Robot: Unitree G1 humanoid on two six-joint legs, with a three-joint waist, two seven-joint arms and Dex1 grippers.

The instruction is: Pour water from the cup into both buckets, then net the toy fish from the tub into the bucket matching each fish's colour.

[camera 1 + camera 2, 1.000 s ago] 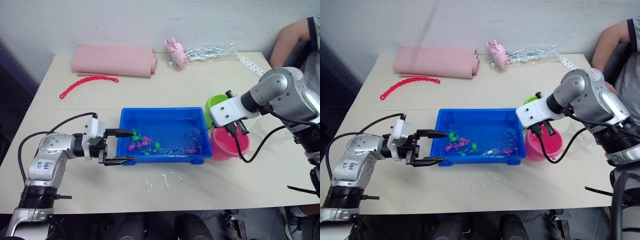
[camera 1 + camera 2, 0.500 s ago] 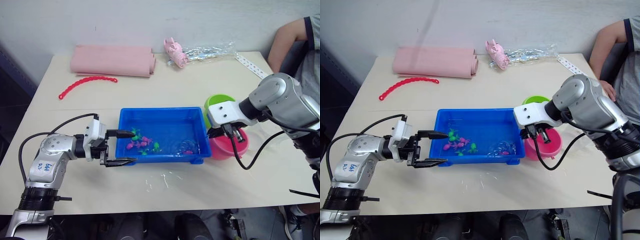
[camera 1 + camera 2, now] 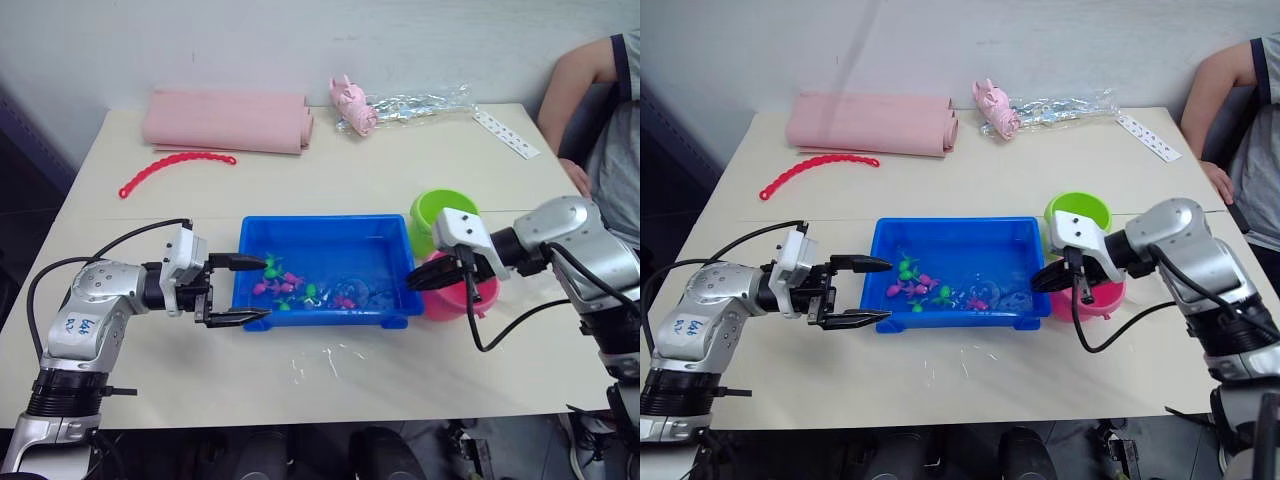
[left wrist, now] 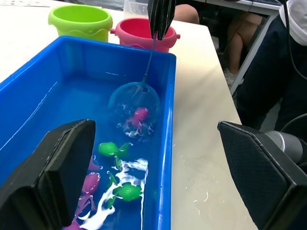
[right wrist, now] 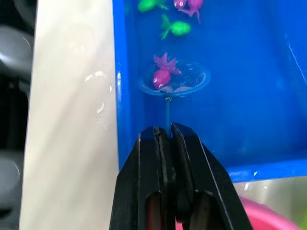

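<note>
right gripper point(image 3: 428, 279): dropped from above the pink bucket point(image 3: 452, 297) to the tub point(image 3: 322, 266) right rim, lower-right of centre, pinched on net point(image 5: 173, 81) handle | net: hoop now nearer tub centre, down in the water | pink fish point(image 5: 162, 75): now lying inside the hoop | right arm: lowered, elbow pulled toward right edge

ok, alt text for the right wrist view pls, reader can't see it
The right gripper, fingers shut on the thin handle of a small net, holds the net in the water of the blue tub with a pink toy fish in its ring. More green and pink fish lie farther along the tub.
</note>
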